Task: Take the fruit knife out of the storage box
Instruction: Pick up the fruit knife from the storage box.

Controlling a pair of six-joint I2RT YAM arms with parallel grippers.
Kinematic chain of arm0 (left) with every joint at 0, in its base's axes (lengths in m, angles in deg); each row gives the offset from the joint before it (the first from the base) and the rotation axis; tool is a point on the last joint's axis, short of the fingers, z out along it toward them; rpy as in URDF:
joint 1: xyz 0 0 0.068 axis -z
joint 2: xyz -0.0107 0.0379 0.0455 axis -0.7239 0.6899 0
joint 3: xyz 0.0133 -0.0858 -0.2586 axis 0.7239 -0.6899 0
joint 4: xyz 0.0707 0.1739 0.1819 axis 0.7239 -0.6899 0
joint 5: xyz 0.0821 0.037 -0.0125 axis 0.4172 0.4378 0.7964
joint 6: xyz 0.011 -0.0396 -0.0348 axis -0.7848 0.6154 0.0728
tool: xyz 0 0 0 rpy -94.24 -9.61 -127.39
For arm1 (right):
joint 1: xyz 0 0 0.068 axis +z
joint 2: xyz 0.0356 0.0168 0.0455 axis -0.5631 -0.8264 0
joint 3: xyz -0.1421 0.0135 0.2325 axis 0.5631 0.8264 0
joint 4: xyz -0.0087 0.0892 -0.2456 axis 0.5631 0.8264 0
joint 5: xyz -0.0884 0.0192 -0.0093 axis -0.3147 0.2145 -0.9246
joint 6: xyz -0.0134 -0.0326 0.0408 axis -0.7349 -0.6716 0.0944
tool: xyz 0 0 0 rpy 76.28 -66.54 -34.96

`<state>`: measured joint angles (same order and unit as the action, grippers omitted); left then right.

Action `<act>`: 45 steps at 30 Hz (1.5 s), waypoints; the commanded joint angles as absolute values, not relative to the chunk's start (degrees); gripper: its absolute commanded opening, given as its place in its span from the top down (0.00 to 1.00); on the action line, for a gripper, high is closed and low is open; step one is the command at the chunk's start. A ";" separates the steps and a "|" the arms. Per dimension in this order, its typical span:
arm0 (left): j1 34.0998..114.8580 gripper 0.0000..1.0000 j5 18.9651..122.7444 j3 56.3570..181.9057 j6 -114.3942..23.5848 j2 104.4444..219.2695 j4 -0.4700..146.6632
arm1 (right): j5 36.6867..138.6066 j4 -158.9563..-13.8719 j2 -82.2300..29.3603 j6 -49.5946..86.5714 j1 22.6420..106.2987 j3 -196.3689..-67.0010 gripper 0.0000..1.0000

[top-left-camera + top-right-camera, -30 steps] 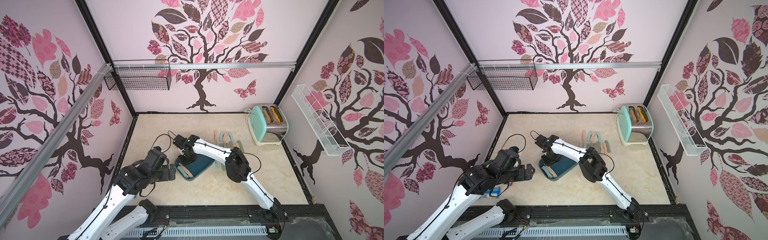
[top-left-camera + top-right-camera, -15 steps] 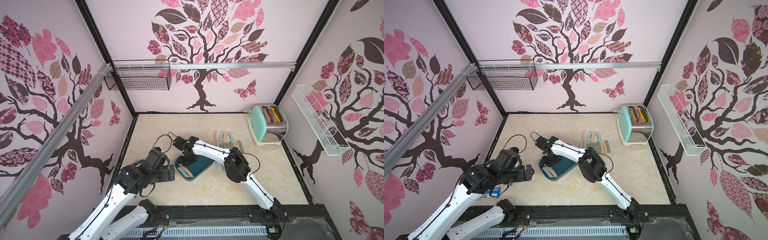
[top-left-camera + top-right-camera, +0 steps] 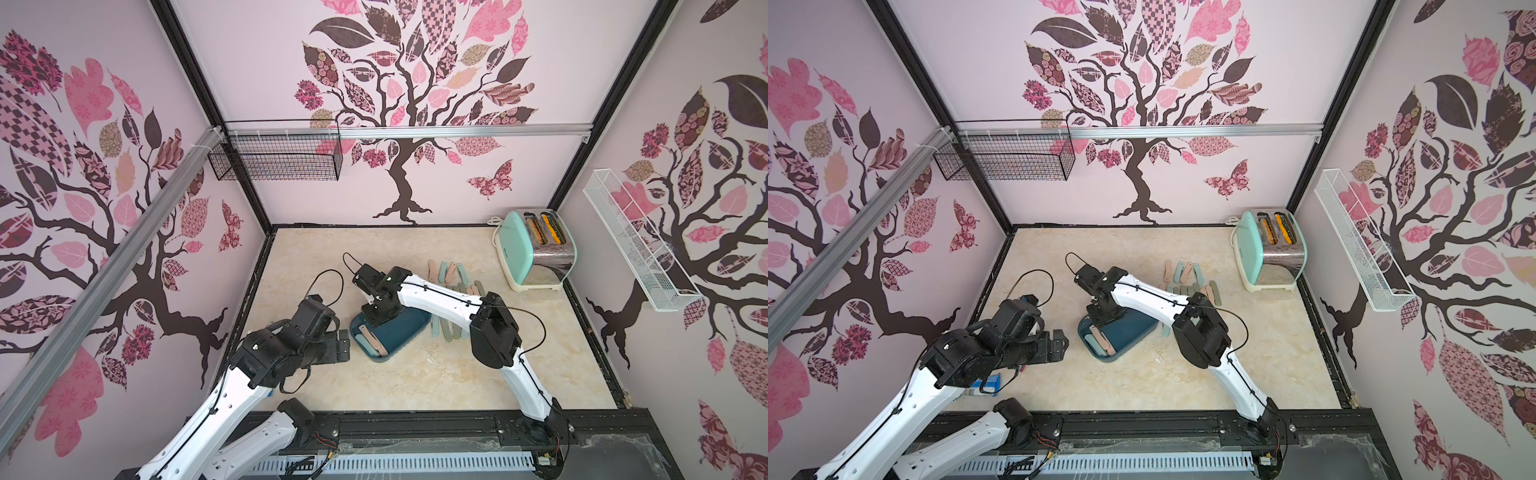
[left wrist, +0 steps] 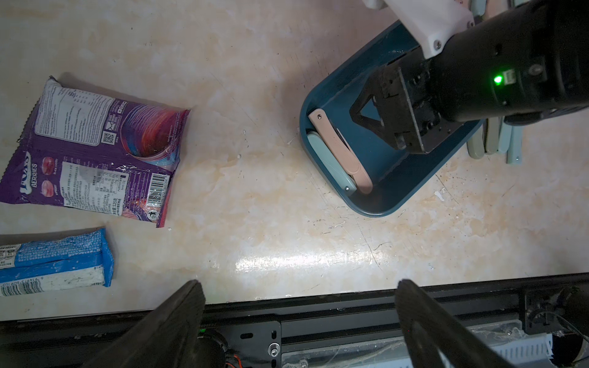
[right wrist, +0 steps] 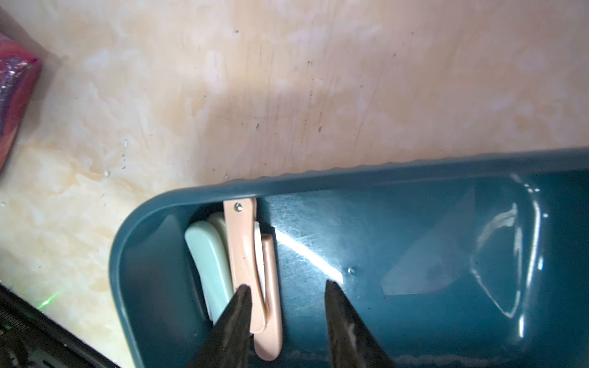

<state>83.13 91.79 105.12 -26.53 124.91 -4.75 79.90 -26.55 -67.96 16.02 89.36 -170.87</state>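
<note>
**A:** What is on the tabletop (image 3: pixel 415 382)?

**B:** A mint toaster (image 3: pixel 536 249) stands in the far corner. The teal storage box (image 3: pixel 409 332) sits near the middle, with loose knives (image 3: pixel 446 328) lying just beside it on the toaster's side.

**A:** And the arms?

**B:** The right end effector (image 5: pixel 287 284) hangs low over the box. Its jaws are partly parted and grip nothing, and one fingertip (image 5: pixel 236 318) overlaps the pink fruit knife (image 5: pixel 242 242). The left end effector (image 4: pixel 299 282) is spread wide and empty, near the box.

**A:** Where exactly is the knife?

**B:** The pink fruit knife lies inside the box, at the end nearest the left arm. It touches a green fruit knife (image 5: pixel 210 255) alongside it.
</note>
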 commanded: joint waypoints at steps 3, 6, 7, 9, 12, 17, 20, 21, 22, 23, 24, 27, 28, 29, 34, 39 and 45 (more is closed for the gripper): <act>82.94 0.02 91.42 104.42 -25.91 124.22 -4.13 | 83.60 -26.30 -70.35 14.91 90.34 -172.04 0.58; 82.94 0.02 91.26 104.42 -26.02 124.40 -4.16 | 84.38 -25.07 -72.13 14.40 90.34 -173.62 0.58; 82.99 0.02 91.18 104.46 -26.05 124.56 -4.13 | 84.74 -24.85 -72.58 14.29 90.34 -173.99 0.58; 82.95 0.02 91.07 104.30 -26.02 124.75 -4.04 | 85.91 -24.91 -73.28 14.20 90.43 -174.02 0.58; 82.94 0.02 90.71 103.94 -25.85 124.95 -3.84 | 86.37 -24.80 -74.01 14.20 90.61 -173.86 0.58; 82.94 0.02 90.62 103.47 -25.97 124.96 -3.64 | 84.69 -24.73 -74.84 14.59 90.69 -173.32 0.62; 82.99 0.02 90.48 103.48 -25.97 125.07 -3.43 | 80.70 -23.52 -75.13 15.14 90.69 -173.67 0.70; 82.95 0.02 90.54 103.43 -25.94 125.15 -3.34 | 79.69 -23.43 -74.91 15.17 90.61 -173.54 0.73; 82.94 0.02 90.47 103.49 -25.94 125.21 -3.26 | 79.07 -23.46 -74.67 15.17 90.61 -173.34 0.77; 82.94 0.02 90.38 103.49 -25.97 125.21 -3.16 | 78.64 -23.58 -74.31 15.10 90.53 -173.11 0.79; 82.95 0.02 90.29 103.40 -25.90 125.29 -3.11 | 78.09 -23.64 -73.96 15.10 90.45 -172.88 0.80; 82.94 0.02 90.38 103.42 -25.88 125.28 -2.76 | 76.67 -23.77 -72.82 15.32 89.69 -172.23 0.86; 82.94 0.02 90.27 103.28 -25.81 125.34 -2.58 | 76.71 -24.10 -72.42 15.34 89.19 -171.84 0.87; 82.95 0.02 90.20 103.28 -25.80 125.42 -2.40 | 76.83 -24.12 -72.19 15.41 88.64 -171.61 0.87; 82.94 0.02 89.52 103.19 -25.94 126.31 -0.83 | 76.82 -23.75 -71.22 14.92 85.86 -170.71 0.90; 82.95 0.02 88.42 103.94 -26.82 128.80 1.55 | 76.82 -23.81 -69.94 14.21 83.78 -169.80 0.91; 82.95 0.02 85.14 105.63 -29.15 134.58 6.64 | 76.08 -22.64 -68.04 13.83 82.20 -170.40 0.91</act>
<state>83.11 87.40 103.85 -27.21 132.51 2.50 77.19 -23.75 -71.13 14.69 82.30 -169.74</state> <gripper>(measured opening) 0.984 0.115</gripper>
